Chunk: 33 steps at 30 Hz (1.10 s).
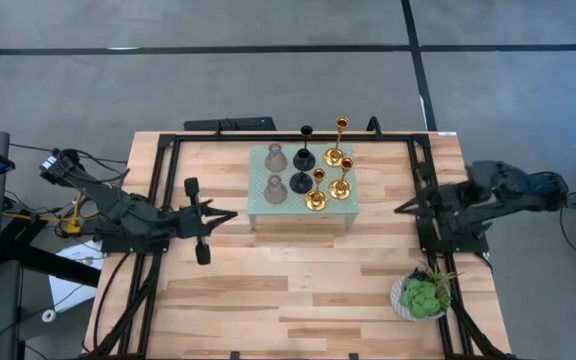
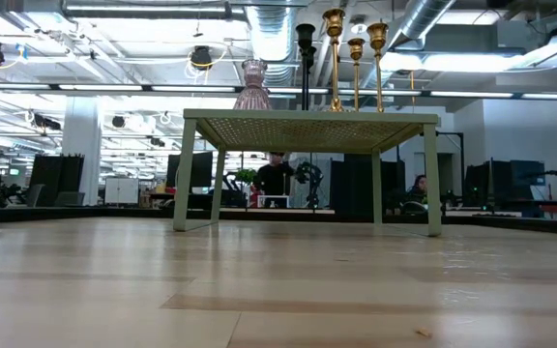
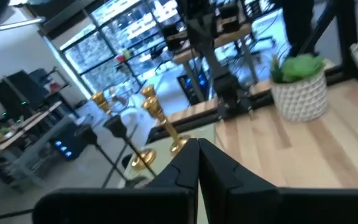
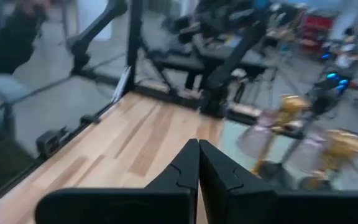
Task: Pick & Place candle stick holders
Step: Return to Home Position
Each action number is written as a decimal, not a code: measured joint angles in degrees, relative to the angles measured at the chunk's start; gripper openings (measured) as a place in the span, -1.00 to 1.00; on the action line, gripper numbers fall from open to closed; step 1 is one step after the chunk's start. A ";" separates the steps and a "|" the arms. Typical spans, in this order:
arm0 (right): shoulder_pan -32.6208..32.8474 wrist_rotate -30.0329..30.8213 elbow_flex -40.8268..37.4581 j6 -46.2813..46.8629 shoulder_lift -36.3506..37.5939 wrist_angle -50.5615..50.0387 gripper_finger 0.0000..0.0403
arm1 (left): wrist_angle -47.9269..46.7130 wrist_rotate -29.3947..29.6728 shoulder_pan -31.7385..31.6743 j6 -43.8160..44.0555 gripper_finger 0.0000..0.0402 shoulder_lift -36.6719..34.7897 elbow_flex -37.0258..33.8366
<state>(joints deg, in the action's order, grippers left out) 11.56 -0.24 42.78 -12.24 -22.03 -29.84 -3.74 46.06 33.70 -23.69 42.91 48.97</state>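
Several candle stick holders stand by their round bases on a pale green stand (image 1: 258, 215) at the table's middle. Two are pink (image 1: 275, 158), two black (image 1: 302, 183), three gold (image 1: 340, 187). The low view shows them upright on the stand's top (image 2: 307, 118), with a pink one (image 2: 253, 85) at the left and the gold ones (image 2: 335, 39) at the right. My left gripper (image 1: 230, 216) is shut, level, just left of the stand, holding nothing. My right gripper (image 1: 400, 209) is shut, level, to the right of the stand, also holding nothing. Both wrist views show shut fingertips (image 3: 197, 148) (image 4: 198, 146).
A green plant in a white pot (image 1: 423, 296) stands at the table's near right. A black bar (image 1: 230, 124) lies along the far edge. Dark frame rails (image 1: 158, 190) run down both sides. Bare wood (image 1: 288, 290) spreads in front of the stand.
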 joint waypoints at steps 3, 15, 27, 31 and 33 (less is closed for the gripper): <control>-1.01 0.20 -0.68 0.28 3.35 0.72 -1.00 | 0.61 -3.09 -0.52 -0.33 -0.97 -1.88 -0.67; -3.11 1.81 -10.35 6.06 18.33 2.43 -1.00 | 1.80 -11.60 -0.33 1.74 -0.97 -22.03 -12.15; -3.11 3.50 -11.33 6.31 20.84 0.81 -1.00 | -0.31 -9.18 -0.29 3.64 -0.97 -41.25 -22.43; -3.07 3.55 -11.34 6.30 19.92 1.18 -1.00 | -0.60 -5.90 -0.32 4.43 -0.97 -42.96 -24.67; -3.07 3.50 -11.37 6.28 19.68 1.90 -1.00 | -0.53 -4.94 -0.32 4.64 -0.97 -42.79 -25.64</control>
<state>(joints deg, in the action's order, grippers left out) 8.49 3.26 31.42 -5.96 -2.35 -27.93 -4.27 41.11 33.39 -19.05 0.12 23.33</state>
